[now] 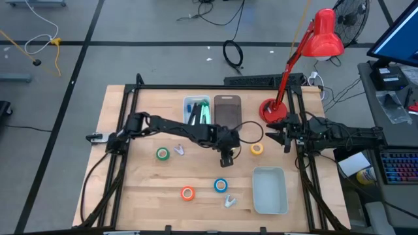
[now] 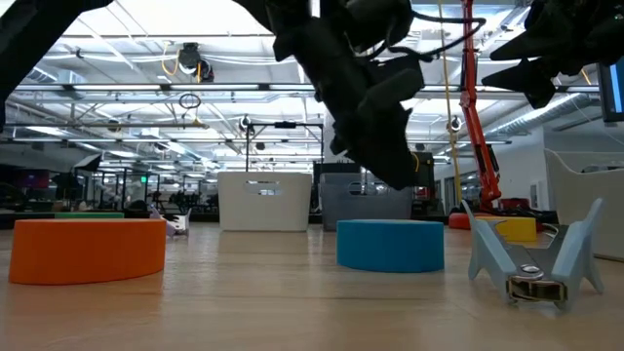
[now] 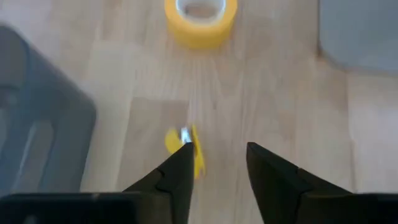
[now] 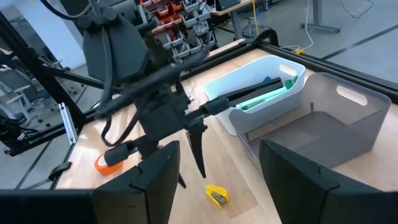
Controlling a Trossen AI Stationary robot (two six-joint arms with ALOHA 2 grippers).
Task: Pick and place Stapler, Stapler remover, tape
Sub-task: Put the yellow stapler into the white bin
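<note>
Yellow stapler remover lies on the bench at centre frame, beside the left gripper, fingers narrowly parted, holding nothing. Yellow tape sits right of it. Right gripper waits centre-right, fingers wide.

You have four tape rolls: green, yellow, blue, orange. Two pale staple removers. Three bins. One red lamp. Two arms.

We see two matte black jointed arms near the red desk lamp, each trailing looped black cables. Each ends in two dark, tapered, wedge-shaped fingers, smooth-faced, with no markings we can read.
</note>
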